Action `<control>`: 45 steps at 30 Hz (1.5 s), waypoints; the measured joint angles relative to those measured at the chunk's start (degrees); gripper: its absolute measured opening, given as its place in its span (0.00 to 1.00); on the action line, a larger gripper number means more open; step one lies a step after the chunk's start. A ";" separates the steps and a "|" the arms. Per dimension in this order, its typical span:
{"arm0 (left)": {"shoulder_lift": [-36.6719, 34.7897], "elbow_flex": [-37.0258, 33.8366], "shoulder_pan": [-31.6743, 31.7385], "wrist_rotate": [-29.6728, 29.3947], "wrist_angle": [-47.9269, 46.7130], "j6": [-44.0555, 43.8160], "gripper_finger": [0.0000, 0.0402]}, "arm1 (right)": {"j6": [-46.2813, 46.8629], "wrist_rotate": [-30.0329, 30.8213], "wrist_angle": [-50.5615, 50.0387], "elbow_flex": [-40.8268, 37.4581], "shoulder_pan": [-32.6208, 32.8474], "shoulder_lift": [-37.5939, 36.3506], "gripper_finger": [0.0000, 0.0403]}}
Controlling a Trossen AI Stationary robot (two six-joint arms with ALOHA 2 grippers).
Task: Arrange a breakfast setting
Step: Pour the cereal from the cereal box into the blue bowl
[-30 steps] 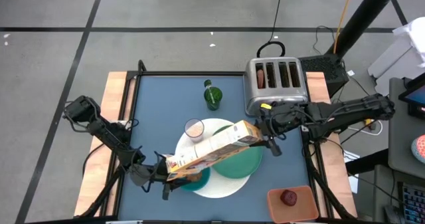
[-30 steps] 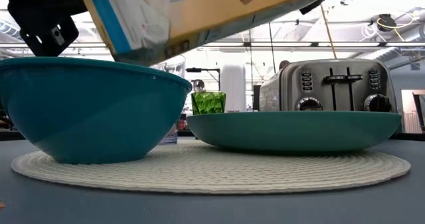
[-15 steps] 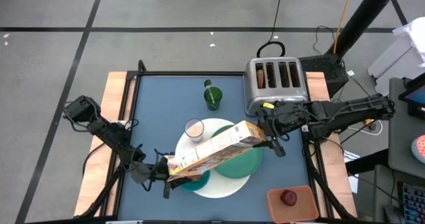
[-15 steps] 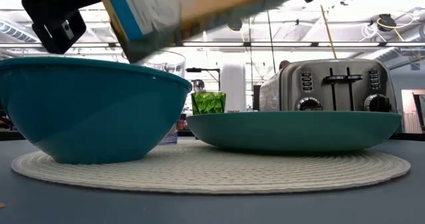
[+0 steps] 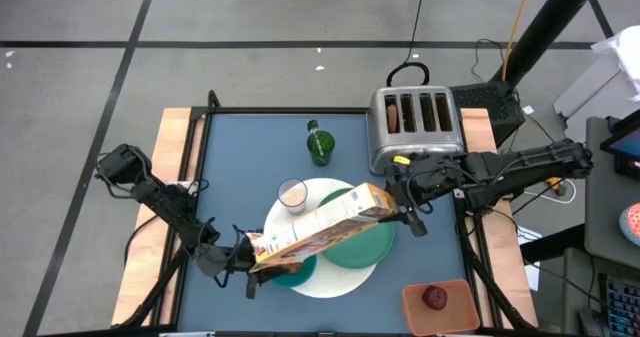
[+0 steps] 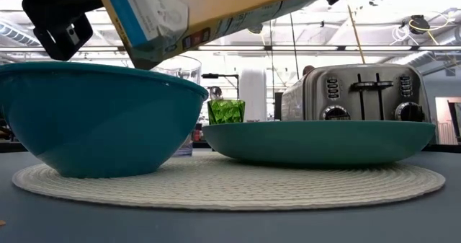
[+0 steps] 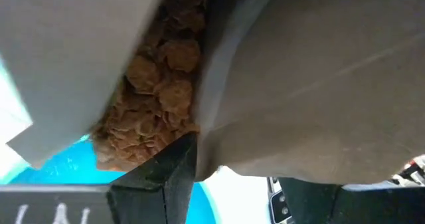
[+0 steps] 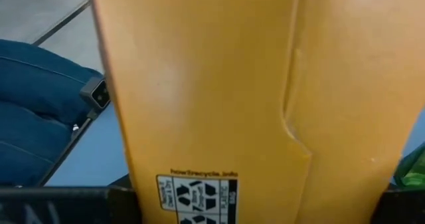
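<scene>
Blue covers the table, with pale wood showing along both side edges and grey floor all round. Near its middle lies a large white round disc, woven like a mat in the low view. On the disc sit a green plate and, beside it toward the left arm, a smaller teal bowl. A small milk glass stands at the disc's far rim, and a green cup is farther back on the bare blue.

Above the bowl and plate a yellow cereal box hangs tilted, held between both arms, its lower open end over the bowl. Right tool is clamped on the box's raised end, near the silver toaster. Left tool is at the box's low end; I cannot tell whether its fingers grip or merely touch it. From the left wrist, brown flakes show crowded at the box's mouth.

At the near right corner, an orange-brown tray holds a red fruit.
</scene>
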 joint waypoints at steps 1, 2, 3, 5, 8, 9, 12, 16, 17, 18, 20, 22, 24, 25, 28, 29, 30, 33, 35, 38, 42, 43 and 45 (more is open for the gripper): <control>0.00 0.00 -0.15 0.00 -0.04 -0.08 0.49 | 0.00 0.10 0.00 0.00 0.00 0.00 0.49; 0.00 0.00 -0.33 0.02 -0.14 -0.08 0.49 | 0.03 0.10 -0.37 0.00 0.00 0.00 0.49; 0.00 0.00 -0.48 0.02 -0.44 -0.10 0.49 | 0.33 0.11 -0.90 -0.03 0.00 0.19 0.49; 0.00 0.00 -0.79 0.09 -0.83 -0.12 0.49 | 0.78 0.14 -1.45 -0.72 0.03 0.65 0.49; 0.02 0.00 -1.05 0.32 -1.16 -0.13 0.49 | 0.48 0.21 -1.26 -1.18 -0.01 1.27 0.49; -0.01 0.00 -1.05 0.28 -0.77 -0.12 0.49 | 0.42 0.47 -0.70 -1.18 -0.02 1.27 0.49; -0.04 0.04 -1.05 0.26 -0.54 -0.14 0.49 | -0.20 0.21 1.18 -1.18 0.00 0.80 0.49; -0.04 0.04 -1.07 0.26 -0.83 -0.10 0.49 | 0.08 0.17 0.05 -1.16 0.01 0.91 0.49; -0.04 0.04 -1.10 0.26 -0.83 -0.10 0.49 | 0.42 0.17 -0.36 -1.16 0.02 1.14 0.49; -0.04 0.04 -1.10 0.26 -0.88 -0.10 0.49 | 0.58 0.19 -0.36 -1.16 0.00 1.26 0.49; -0.02 0.04 -1.10 0.26 -0.85 -0.08 0.49 | 0.13 0.22 0.09 -1.16 0.00 1.31 0.49; -0.03 0.04 -1.10 0.26 -0.82 -0.10 0.49 | -0.45 0.21 0.71 -1.16 0.00 1.06 0.49; -0.03 0.04 -1.09 0.24 -0.82 -0.14 0.49 | -0.89 0.27 0.96 -1.16 0.00 0.83 0.49; -0.02 0.04 -1.05 0.24 -0.79 -0.12 0.49 | -0.86 0.24 0.75 -1.16 0.01 0.76 0.49; -0.02 0.04 -1.05 0.24 -0.92 -0.10 0.49 | -0.26 0.19 -0.62 -1.14 0.02 0.97 0.49; -0.02 0.04 -1.05 0.24 -1.07 -0.10 0.49 | 0.06 0.19 -0.73 -1.14 0.00 1.09 0.49; -0.02 0.04 -1.05 0.24 -1.20 -0.08 0.49 | 0.03 0.17 -0.53 -1.14 0.00 1.13 0.49; -0.02 0.04 -1.06 0.22 -1.00 -0.13 0.49 | -0.66 0.19 0.50 -1.16 0.00 0.85 0.49; -0.02 0.04 -1.05 0.20 -1.03 -0.25 0.49 | -0.85 0.18 1.05 -1.14 0.02 0.74 0.49; -0.02 0.04 -1.05 0.21 -1.10 -0.32 0.49 | -0.85 0.19 -0.11 -1.14 0.02 0.94 0.49; -0.02 0.04 -1.10 0.20 -1.12 -0.30 0.49 | -1.24 0.18 0.18 -1.14 0.02 1.07 0.49; -0.02 0.04 -1.10 0.20 -1.07 -0.30 0.49 | -1.56 0.19 0.46 -1.14 0.02 0.88 0.49; -0.02 0.04 -1.09 0.20 -1.07 -0.72 0.49 | -2.07 0.21 1.14 -1.14 0.00 0.64 0.49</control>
